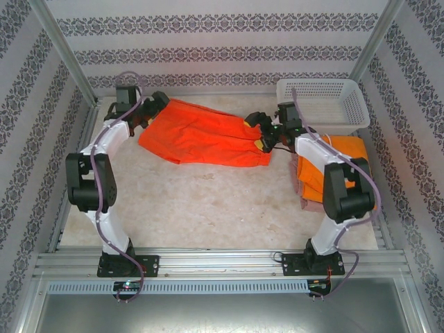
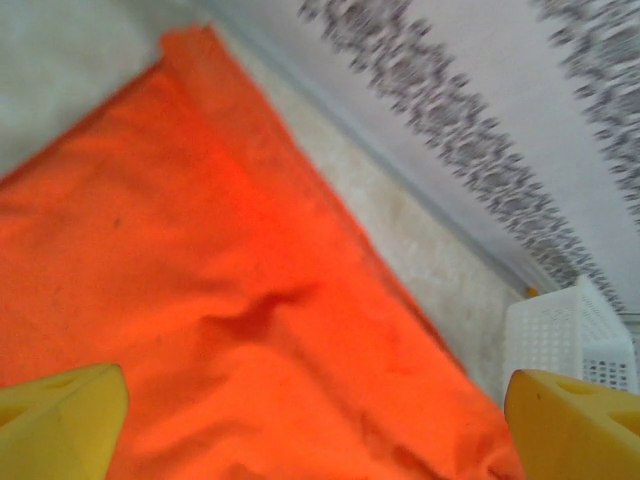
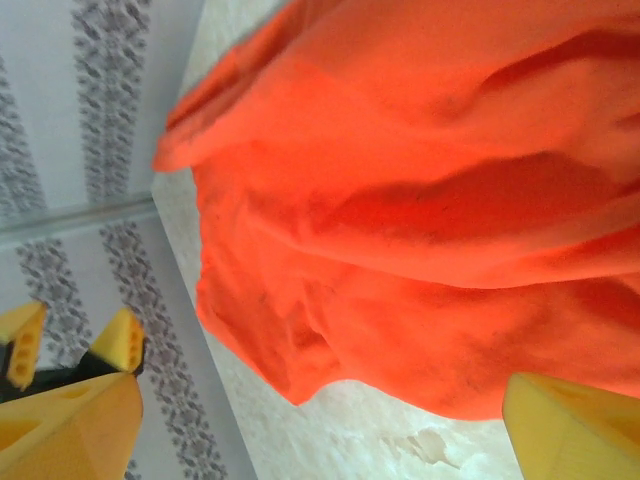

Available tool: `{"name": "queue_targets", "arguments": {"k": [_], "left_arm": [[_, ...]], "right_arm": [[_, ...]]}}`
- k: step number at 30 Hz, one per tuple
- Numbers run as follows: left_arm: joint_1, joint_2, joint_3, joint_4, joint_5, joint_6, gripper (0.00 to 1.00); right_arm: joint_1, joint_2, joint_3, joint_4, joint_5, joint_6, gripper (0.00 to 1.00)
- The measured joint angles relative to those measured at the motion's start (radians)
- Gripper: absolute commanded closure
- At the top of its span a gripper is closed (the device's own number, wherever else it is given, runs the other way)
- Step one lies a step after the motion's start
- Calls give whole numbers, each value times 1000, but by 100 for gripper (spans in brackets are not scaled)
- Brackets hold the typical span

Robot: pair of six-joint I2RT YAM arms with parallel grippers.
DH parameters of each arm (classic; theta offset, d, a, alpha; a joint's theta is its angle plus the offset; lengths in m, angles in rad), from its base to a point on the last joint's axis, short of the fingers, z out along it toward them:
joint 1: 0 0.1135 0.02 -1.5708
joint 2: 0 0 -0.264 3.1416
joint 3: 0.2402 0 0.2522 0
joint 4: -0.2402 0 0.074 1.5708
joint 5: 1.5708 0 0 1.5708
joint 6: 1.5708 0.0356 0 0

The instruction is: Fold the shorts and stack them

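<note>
The large bright red-orange shorts (image 1: 201,137) lie spread across the far middle of the table. At their left end sits my left gripper (image 1: 148,112), and in the left wrist view its yellow fingertips (image 2: 62,420) stand wide apart over the flat cloth (image 2: 230,300), holding nothing. My right gripper (image 1: 261,133) is at the shorts' right end. It is open too (image 3: 320,430), with the bunched hem (image 3: 420,200) lying just beyond it on the table. To the right, the orange shorts (image 1: 341,150) lie folded on the dusty pink shorts (image 1: 312,200), partly hidden by my right arm.
A white mesh basket (image 1: 323,104) stands at the far right corner, also visible in the left wrist view (image 2: 565,335). Patterned walls and metal posts close in the table on three sides. Bare tabletop (image 1: 208,201) stretches between the shorts and the arm bases.
</note>
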State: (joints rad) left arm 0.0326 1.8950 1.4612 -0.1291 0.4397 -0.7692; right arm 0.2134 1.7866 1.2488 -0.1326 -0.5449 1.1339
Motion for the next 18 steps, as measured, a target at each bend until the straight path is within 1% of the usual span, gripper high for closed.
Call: {"name": "queue_targets", "arguments": {"k": [4,9,12,18], "left_arm": [[-9,74,-33,54,14,-18,2],[-16,104,-79,110,16,-18,2],[-18,103,-131,145,10,-18,2],[-18,98,-248,200,-2,-18,1]], "right_arm": [[25,69,52,-29,-10,-29,6],[24,103,58,-69,-10,-61,5],[24,106,43,-74,-10,-70,2],[11,106,-26,-76,-10,-97,2]]}}
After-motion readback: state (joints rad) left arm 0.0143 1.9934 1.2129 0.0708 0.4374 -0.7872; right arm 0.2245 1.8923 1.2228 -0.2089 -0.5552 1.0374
